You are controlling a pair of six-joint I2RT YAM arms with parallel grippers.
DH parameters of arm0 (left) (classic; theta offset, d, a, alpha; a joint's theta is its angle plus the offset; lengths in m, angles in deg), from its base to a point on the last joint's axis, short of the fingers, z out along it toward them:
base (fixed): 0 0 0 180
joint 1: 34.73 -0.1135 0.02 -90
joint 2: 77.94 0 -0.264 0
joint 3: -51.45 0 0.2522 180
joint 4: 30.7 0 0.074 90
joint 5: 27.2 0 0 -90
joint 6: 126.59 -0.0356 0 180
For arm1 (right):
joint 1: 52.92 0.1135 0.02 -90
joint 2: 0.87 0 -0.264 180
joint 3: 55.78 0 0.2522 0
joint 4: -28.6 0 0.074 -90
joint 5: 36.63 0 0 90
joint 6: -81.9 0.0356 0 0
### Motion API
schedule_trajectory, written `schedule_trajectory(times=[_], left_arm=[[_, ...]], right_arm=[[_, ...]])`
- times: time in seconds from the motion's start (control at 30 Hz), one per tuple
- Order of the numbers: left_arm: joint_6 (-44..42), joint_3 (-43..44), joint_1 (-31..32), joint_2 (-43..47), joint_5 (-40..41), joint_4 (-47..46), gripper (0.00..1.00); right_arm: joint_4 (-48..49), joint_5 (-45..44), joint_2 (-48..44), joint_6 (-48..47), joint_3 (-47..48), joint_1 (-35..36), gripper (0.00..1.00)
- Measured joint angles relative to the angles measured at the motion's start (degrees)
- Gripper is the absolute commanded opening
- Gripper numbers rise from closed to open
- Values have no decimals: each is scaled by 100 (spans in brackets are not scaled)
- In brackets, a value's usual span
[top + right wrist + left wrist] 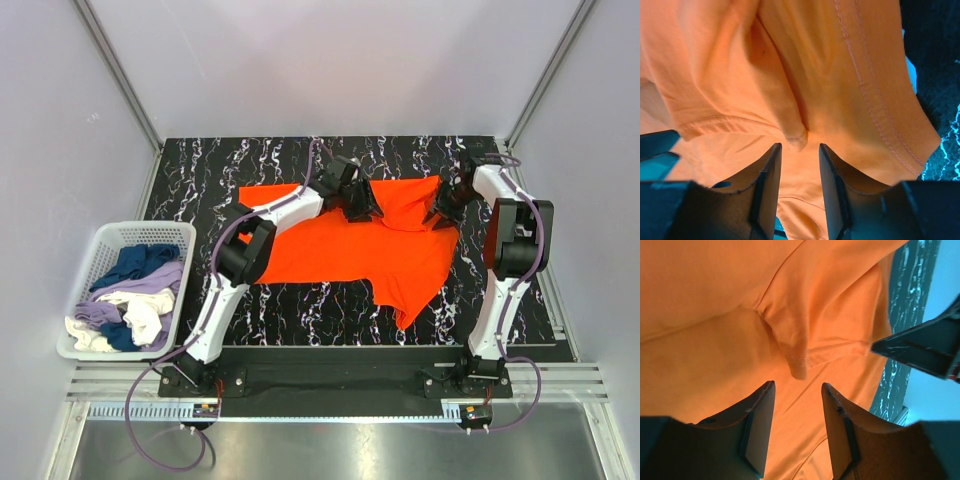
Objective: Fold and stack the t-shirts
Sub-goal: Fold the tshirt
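Orange shirt (pixel 370 245) lies spread on the black worktop (pixel 200 180), near the middle. Both claws are at its far edge.

Only the top view shows the whole shirt. One part of it sticks out toward the near side. That view also shows a white basket (pixel 100 245) beside the worktop's left edge. Other shirts (pixel 140 285) lie in it in a heap: blue, purple and cream.

The wrist views show what the top view cannot. The left claw (pixel 797 387) is partly open. Its two fingers (pixel 760 425) stand apart and nothing is pinched between them. A small folded tip (pixel 799 371) of orange cloth sits just past the fingertips. The right claw (pixel 800 148) looks much the same: partly open and holding nothing. A hemmed bit of cloth sits right at its mouth.

The left arm (pixel 285 212) comes up from the near left and bends at the elbow by the shirt's left side. From there it reaches right, to the far middle of the shirt, with the claw pointing down. The right arm (pixel 515 235) goes up along the right side of the worktop. It bends near the far edge and turns back left, with its claw down at the shirt's far right corner. Orange cloth lies between the two claws.
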Motion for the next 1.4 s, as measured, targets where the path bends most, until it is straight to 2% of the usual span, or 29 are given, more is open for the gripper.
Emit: schedule_trajectory(times=[0.4,0.5,0.53,0.63,0.67,0.77,0.97,1.2,1.4], left_arm=[[90,76,70,-149,166,197,50],[103,76,70,-170,168,197,45],[111,76,74,-188,168,195,45],[149,118,90,-273,164,177,43],[155,153,92,-317,162,168,42],[177,192,96,-365,146,153,41],[68,144,96,-348,149,90,43],[-186,-466,55,87,146,-76,47],[-413,-466,13,184,149,-52,49]], right_arm=[[-9,59,166,-4,127,20,36],[-13,72,260,-4,127,26,29],[-13,87,286,-2,127,26,23],[-20,173,310,26,127,26,17],[-20,210,310,35,131,26,12],[-28,332,310,83,131,26,8],[13,807,227,369,7,26,7],[402,1436,-98,955,-828,-70,8],[527,1504,-98,1091,-1161,-433,18]])
